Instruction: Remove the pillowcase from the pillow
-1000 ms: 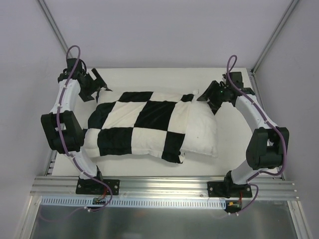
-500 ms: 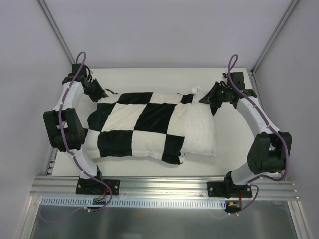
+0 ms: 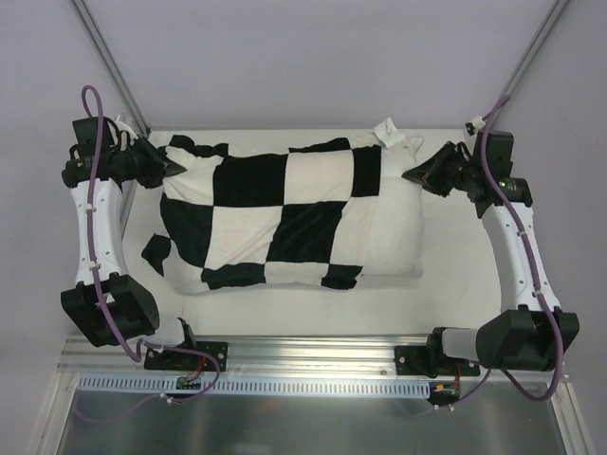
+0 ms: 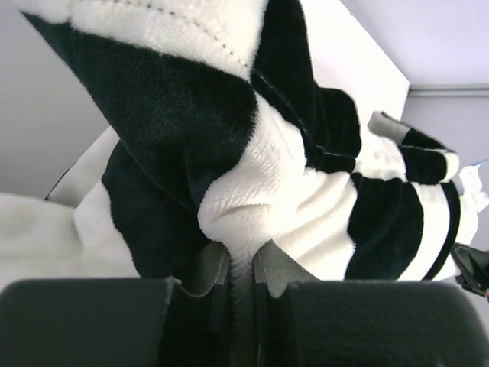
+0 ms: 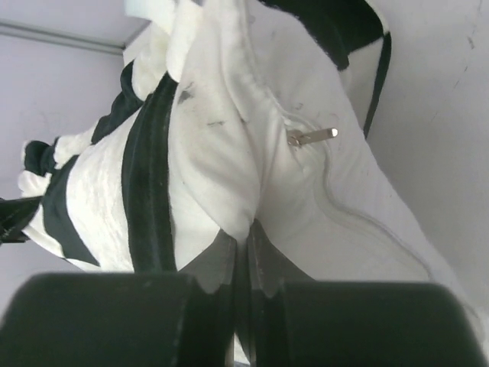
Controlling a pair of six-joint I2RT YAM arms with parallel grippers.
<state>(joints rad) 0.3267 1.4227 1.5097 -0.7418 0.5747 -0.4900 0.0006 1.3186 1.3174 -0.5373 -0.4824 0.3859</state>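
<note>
The left arm and right arm are built alike: white rounded links between bulky black joint housings, each trailed by a purple cable and ending in a black base plate. The left gripper and right gripper have dark grey fingers.

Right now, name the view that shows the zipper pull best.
Right wrist: the metal zipper pull sits close and sharp on the white pillow. The top view is too far to resolve it; the left wrist shows pillowcase, no pull.
</note>
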